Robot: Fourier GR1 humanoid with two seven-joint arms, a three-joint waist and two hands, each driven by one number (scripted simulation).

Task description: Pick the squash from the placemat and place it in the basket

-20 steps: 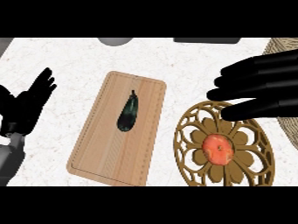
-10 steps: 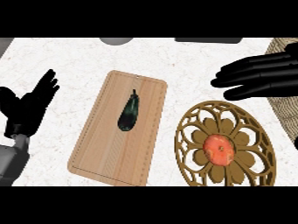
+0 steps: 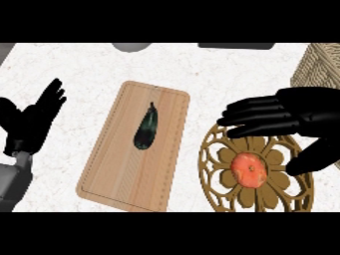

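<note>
Head view, round orange squash [image 3: 249, 170], openwork placemat [image 3: 224, 191]

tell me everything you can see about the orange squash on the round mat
The squash is small, round and orange-red, with a paler, shiny patch near its middle and faint lobes at its edge. It lies at the centre of the round placemat, a tan openwork mat cut in a flower pattern, and rests on nothing else. Nothing grips it: the right hand is open above and beside it, fingers spread over the mat's upper rim, thumb to the squash's right, not touching it.
</note>
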